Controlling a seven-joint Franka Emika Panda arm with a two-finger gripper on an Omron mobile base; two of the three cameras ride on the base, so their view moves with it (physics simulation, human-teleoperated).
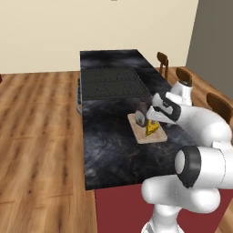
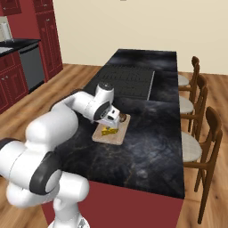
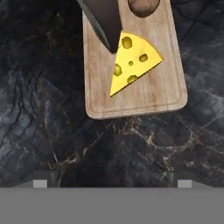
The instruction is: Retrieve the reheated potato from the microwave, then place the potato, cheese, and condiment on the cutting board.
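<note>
From the left base view my arm rises at the lower right, bends at the elbow and reaches forward and left over the dark marble surface [image 1: 109, 150]. My hand [image 1: 146, 119] points down above the cutting board [image 1: 146, 133], which lies flat near the middle of the surface, just in front of the ridged cooktop [image 1: 110, 83]. The cheese [image 1: 151, 129] sits on the board, a yellow wedge below my wrist, and the condiment [image 1: 142, 112] stands at the board's far end, partly behind my hand.

In the right base view my arm comes up from the lower left and stretches across to the board [image 2: 112, 133]; my hand [image 2: 111, 123] hangs over it, wrist bent downward. The yellow wedge [image 2: 107, 131] shows just under the hand. Wooden chairs [image 2: 196, 147] line the far side of the surface.

The hand view looks straight down. The board [image 3: 148, 94] lies on the marble, the wedge [image 3: 131, 63] flat on it near its middle. A brown rounded thing [image 3: 143, 5] sits at the board's top edge, cut off by the frame. The dark bottle [image 3: 104, 19] leans in from the top, overlapping the wedge. My fingers [image 3: 40, 183] stand spread wide apart, released, gripping nothing
</note>
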